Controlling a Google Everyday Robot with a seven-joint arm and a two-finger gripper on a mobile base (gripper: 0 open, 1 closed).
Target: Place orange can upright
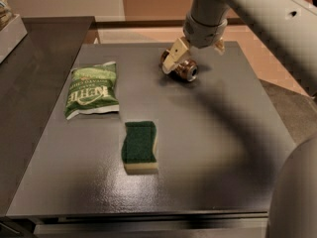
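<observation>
The orange can [184, 70] lies on its side at the far middle of the dark grey table [208, 148], one silver end facing front right. My gripper [195, 54] hangs from the arm directly over the can, open. Its pale left finger [174, 58] reaches down in front of the can's left part. The right finger [218, 45] stands apart, behind and to the right of the can. The can rests on the table and is not lifted.
A green snack bag [92, 89] lies flat at the left. A green and pale sponge [139, 146] lies at the front middle. A lower dark counter [34, 48] adjoins on the left. My arm crosses the upper right.
</observation>
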